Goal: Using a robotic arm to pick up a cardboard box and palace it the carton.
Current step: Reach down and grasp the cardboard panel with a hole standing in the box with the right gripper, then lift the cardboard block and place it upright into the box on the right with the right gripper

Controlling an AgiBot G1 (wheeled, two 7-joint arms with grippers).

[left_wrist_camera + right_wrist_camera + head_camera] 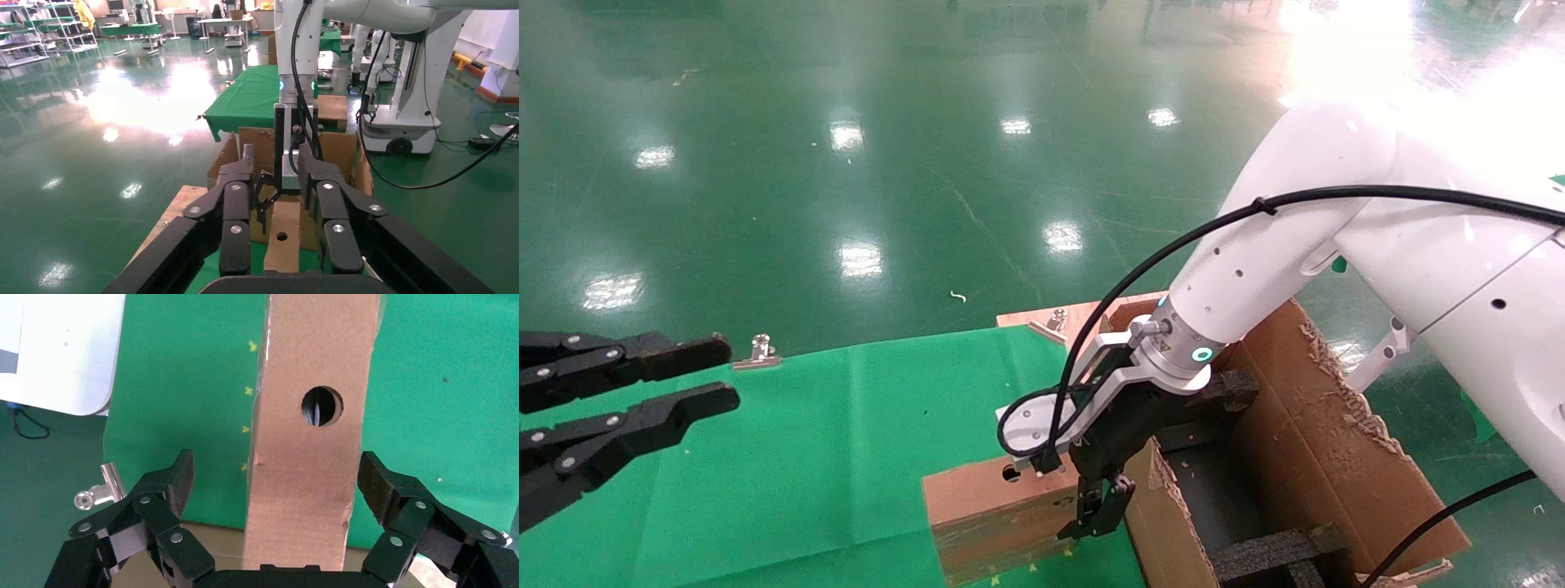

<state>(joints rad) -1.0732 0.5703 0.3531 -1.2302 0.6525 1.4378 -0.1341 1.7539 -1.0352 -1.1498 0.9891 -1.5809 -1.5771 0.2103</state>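
Note:
The small brown cardboard box (993,506) with a round hole stands on edge on the green cloth, right beside the carton's near wall. My right gripper (1084,523), on the white arm with the teal ring, is open and reaches down over the box's end nearest the carton. In the right wrist view the box (312,435) runs between the open jaws of my right gripper (276,473), with green gaps on both sides. The large tattered carton (1336,457) stands at the right. My left gripper (727,374) is nearly closed and empty, parked at the far left.
Black foam inserts (1279,555) line the carton's inside. A green cloth (829,457) covers the table, held by metal clips (758,353) at its far edge. In the left wrist view my left gripper (276,160) faces the box (283,236) and carton (343,147).

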